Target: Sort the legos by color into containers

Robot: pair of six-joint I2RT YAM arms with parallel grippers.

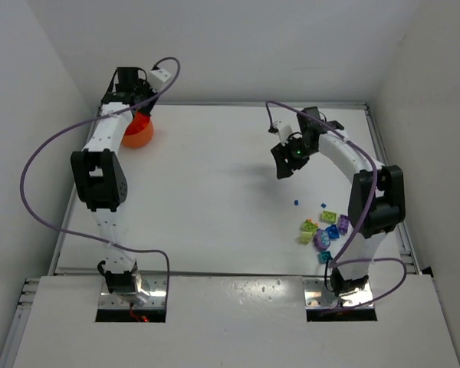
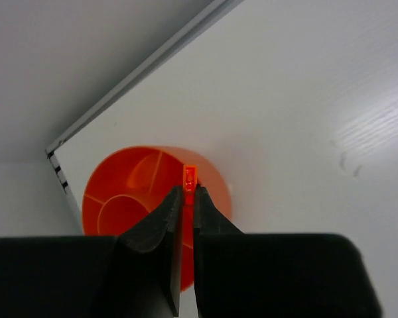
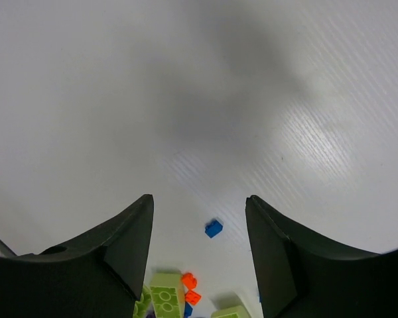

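Note:
The orange bowl (image 1: 138,133) stands at the table's far left corner; it also shows in the left wrist view (image 2: 132,192). My left gripper (image 1: 142,115) hangs over its rim, shut on a thin orange lego (image 2: 190,176) (image 2: 188,192). My right gripper (image 1: 282,164) is open and empty above the table's right middle (image 3: 199,202). Below it lie a tiny blue lego (image 3: 213,228), two small orange legos (image 3: 190,286) and lime green bricks (image 3: 164,298). The pile of legos (image 1: 323,230) in lime, purple, blue and teal lies at the near right, with the tiny blue bit (image 1: 297,202) apart from it.
White walls close in the table at the back and on both sides. A raised rail (image 2: 139,73) runs along the table edge behind the bowl. The right arm's upright link (image 1: 372,203) stands just right of the pile.

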